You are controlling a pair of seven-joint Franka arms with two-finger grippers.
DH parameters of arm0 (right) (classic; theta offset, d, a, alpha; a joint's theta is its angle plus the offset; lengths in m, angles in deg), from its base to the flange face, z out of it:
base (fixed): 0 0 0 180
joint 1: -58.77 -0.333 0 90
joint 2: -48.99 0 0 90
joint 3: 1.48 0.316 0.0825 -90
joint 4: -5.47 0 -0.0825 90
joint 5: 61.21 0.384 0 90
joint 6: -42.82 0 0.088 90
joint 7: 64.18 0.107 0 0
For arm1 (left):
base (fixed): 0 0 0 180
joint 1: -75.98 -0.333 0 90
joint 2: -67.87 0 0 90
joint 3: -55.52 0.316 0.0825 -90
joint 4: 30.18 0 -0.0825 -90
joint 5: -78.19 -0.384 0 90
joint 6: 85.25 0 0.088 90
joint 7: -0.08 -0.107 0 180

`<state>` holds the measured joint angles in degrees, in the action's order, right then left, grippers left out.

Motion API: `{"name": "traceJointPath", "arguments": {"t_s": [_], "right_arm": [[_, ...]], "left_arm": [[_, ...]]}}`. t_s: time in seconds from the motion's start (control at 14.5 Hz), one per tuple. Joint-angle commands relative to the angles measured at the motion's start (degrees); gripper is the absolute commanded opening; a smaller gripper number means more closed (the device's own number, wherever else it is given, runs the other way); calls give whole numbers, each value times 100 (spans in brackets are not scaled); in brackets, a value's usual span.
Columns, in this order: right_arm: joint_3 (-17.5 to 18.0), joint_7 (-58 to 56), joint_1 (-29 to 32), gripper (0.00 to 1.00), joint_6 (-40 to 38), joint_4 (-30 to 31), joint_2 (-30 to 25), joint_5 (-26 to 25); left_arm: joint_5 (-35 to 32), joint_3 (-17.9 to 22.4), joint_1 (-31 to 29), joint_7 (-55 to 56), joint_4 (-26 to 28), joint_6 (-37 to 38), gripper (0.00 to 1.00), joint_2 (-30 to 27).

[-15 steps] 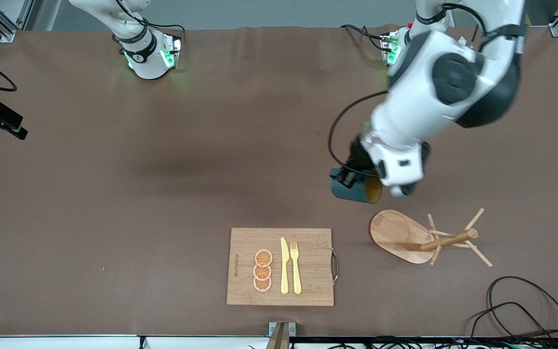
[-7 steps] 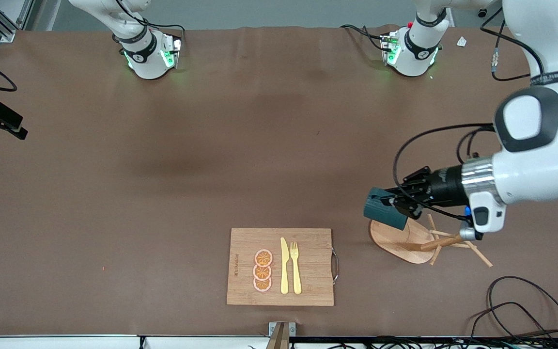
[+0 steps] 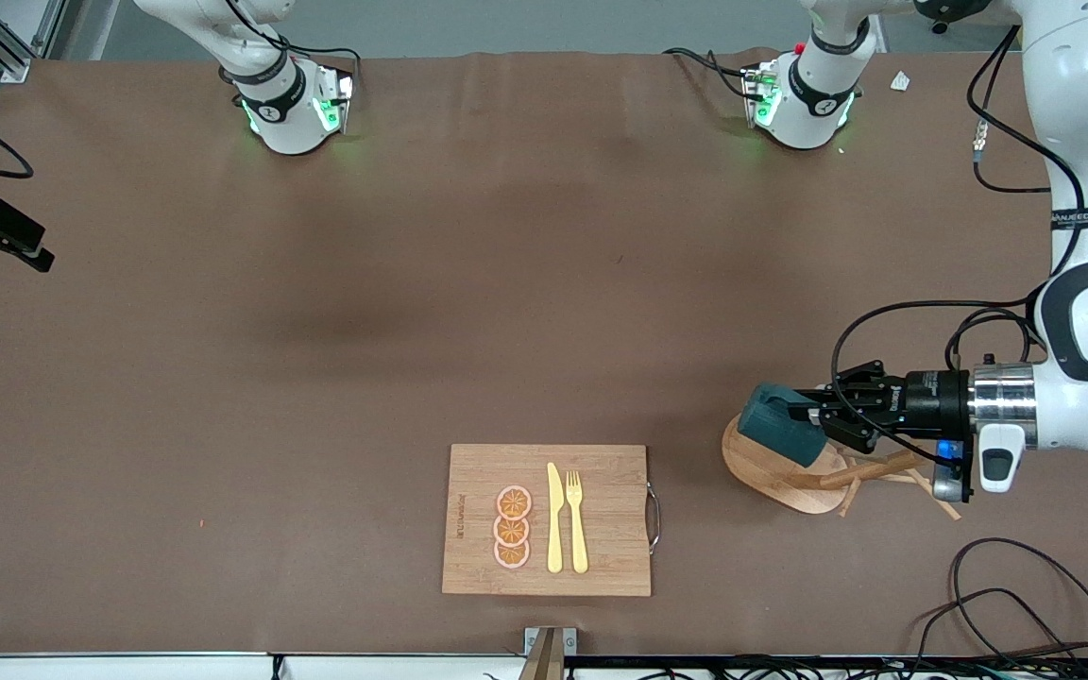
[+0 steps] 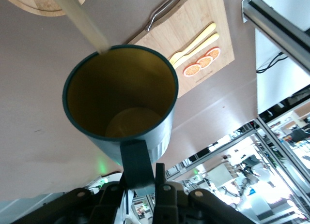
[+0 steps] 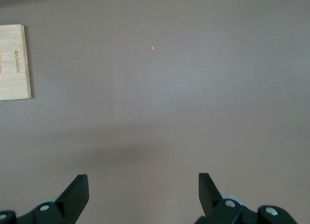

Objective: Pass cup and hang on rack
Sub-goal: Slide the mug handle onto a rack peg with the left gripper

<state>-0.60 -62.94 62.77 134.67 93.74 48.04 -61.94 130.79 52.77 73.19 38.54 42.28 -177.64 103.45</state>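
The dark teal cup [image 3: 778,427] with a tan interior is held tilted by its side handle in my left gripper [image 3: 816,416], over the oval base of the wooden rack [image 3: 771,472]. In the left wrist view the fingers [image 4: 140,178] are shut on the handle. I look into the cup [image 4: 121,108], and a rack peg [image 4: 77,18] runs up to its rim; I cannot tell if they touch. My right gripper [image 5: 143,185] is open and empty above bare table, at the left edge of the front view.
A bamboo cutting board [image 3: 601,557] with orange slices, a yellow knife and a fork lies near the front edge, beside the rack toward the right arm's end. Black cables [image 3: 1007,586] coil at the front corner at the left arm's end.
My left arm has swung toward its own end of the table and carried the cup from beside the rack to over the rack's base. The right wrist view gives no earlier frame.
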Motion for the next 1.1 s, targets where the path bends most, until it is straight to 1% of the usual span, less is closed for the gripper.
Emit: {"name": "traceJointPath", "arguments": {"t_s": [0.0,0.21,0.55,1.03], "right_arm": [[27,-63,65,100,60,199,-177,90],[27,-63,65,100,52,199,-186,90],[27,-54,65,100,52,199,-186,90],[27,-63,65,100,52,199,-186,90]], "left_arm": [[415,-33,-247,-23,-66,98,1,45],[820,-33,-520,-14,-66,98,1,212],[821,-15,-643,-40,-74,89,2,291],[830,2,-776,-488,-74,89,3,371]]}}
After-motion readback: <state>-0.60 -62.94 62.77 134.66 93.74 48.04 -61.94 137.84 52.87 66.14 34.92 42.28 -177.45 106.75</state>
